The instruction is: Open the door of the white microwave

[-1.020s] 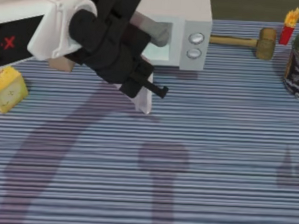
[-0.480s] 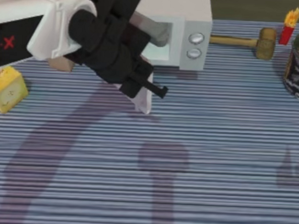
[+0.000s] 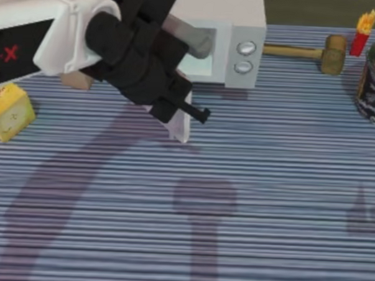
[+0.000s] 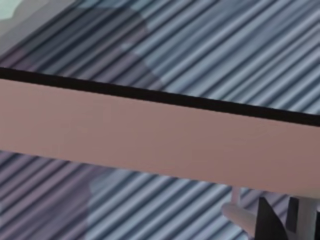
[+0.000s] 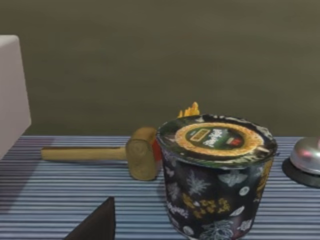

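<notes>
Door (image 3: 181, 123) swung open, left gripper (image 3: 187, 108) on it, unchanged since before.

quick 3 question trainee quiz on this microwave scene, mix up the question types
1. True or false: the door of the white microwave is swung open, so the pale interior shows.
2. Which gripper is at the door? A) left gripper B) right gripper
3. Fill in: the wooden mallet lies on the table to the top view's ____ of the microwave.

Key
1. True.
2. A. The right gripper is out of the top view; its wrist camera faces the noodle cup.
3. right
</notes>
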`<control>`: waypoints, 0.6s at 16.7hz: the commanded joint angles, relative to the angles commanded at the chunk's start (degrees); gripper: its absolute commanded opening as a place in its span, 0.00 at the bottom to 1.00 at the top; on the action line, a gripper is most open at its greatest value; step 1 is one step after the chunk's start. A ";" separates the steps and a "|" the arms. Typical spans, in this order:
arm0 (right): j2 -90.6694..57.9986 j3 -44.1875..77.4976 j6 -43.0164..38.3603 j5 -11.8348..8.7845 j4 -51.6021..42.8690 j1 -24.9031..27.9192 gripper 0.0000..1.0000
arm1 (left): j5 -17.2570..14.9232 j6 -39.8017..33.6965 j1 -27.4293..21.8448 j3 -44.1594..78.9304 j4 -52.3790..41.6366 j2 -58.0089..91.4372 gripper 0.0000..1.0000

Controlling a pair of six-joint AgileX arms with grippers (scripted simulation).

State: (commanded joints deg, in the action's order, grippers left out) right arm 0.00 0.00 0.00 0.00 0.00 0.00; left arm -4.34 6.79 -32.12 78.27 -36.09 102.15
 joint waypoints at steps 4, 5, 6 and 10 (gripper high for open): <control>0.00 0.00 0.00 0.00 0.00 0.00 1.00 | -2.33 4.61 1.83 -1.75 -0.13 -1.76 0.00; 0.00 0.00 0.00 0.00 0.00 0.00 1.00 | -3.10 6.08 2.39 -2.24 -0.14 -2.33 0.00; 0.00 0.00 0.00 0.00 0.00 0.00 1.00 | -3.75 7.34 2.89 -2.74 -0.23 -2.74 0.00; 0.00 0.00 0.00 0.00 0.00 0.00 1.00 | -4.33 8.48 3.36 -3.34 -0.44 -3.00 0.00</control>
State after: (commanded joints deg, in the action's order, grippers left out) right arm 0.00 0.00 0.00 0.00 0.00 0.00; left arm -8.68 15.27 -28.77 74.94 -36.54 99.15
